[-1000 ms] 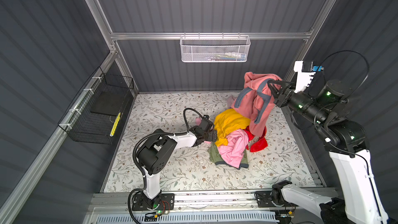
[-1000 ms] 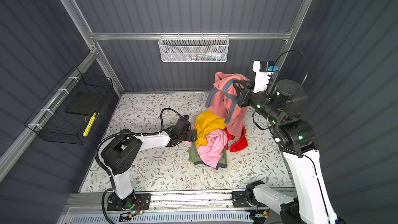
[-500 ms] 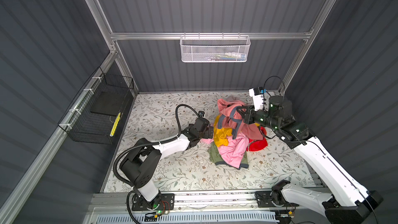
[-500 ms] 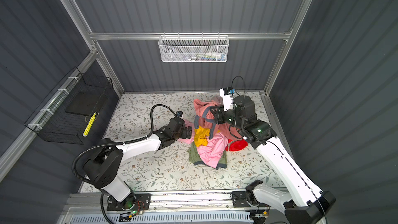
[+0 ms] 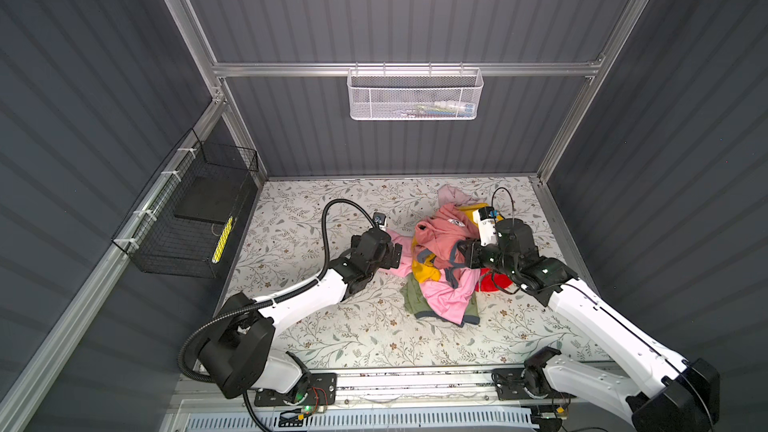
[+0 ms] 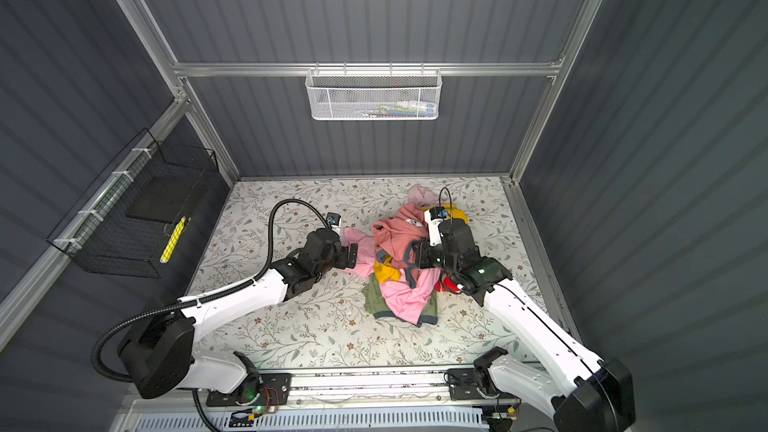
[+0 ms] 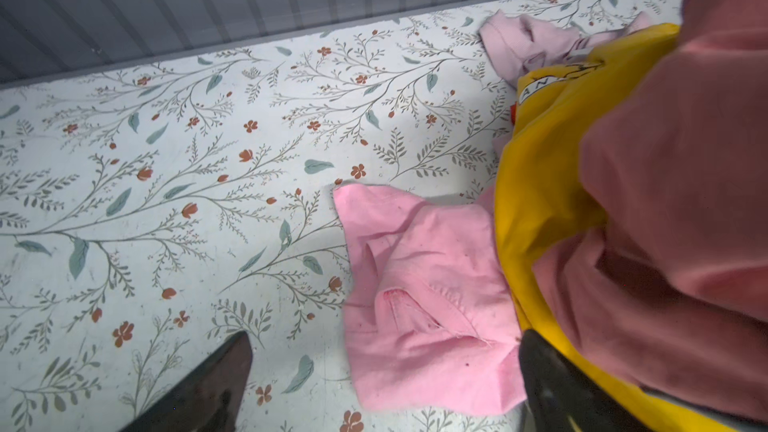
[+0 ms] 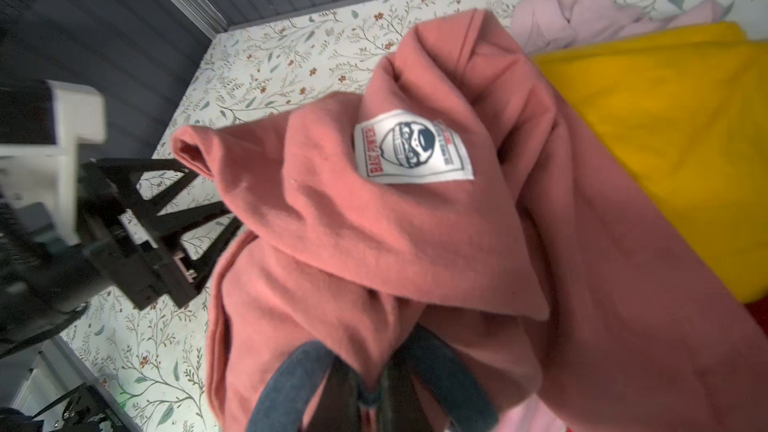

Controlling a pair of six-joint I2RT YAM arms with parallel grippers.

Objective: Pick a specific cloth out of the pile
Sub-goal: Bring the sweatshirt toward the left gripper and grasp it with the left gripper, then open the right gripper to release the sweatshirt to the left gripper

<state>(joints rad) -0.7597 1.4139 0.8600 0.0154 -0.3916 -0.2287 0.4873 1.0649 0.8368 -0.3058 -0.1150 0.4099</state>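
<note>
A floral-printed mat (image 5: pixel 332 326) is covering the floor, and dark grey ribbed walls with aluminium framing are closing it in. A white mesh basket (image 5: pixel 415 95) is hanging on the back wall at 12 o'clock, and a black wire basket (image 5: pixel 187 218) is hanging on the side wall at 9 o'clock.

The pile (image 5: pixel 449 297) is lying just 3 o'clock of the mat's centre, and the cloth (image 5: pixel 440 234) is draping over its 12 o'clock half. The cloth's white patch (image 8: pixel 411 147) is showing a masked face and red lettering too blurred to read. A label (image 7: pixel 536 87) on the yellow garment (image 7: pixel 540 180) is showing "AN".

The right gripper (image 5: pixel 459 253) is pinching the cloth's dark trim. The left gripper (image 5: pixel 395 256) is gaping wide at the pile's 9 o'clock edge, gripping nothing.
</note>
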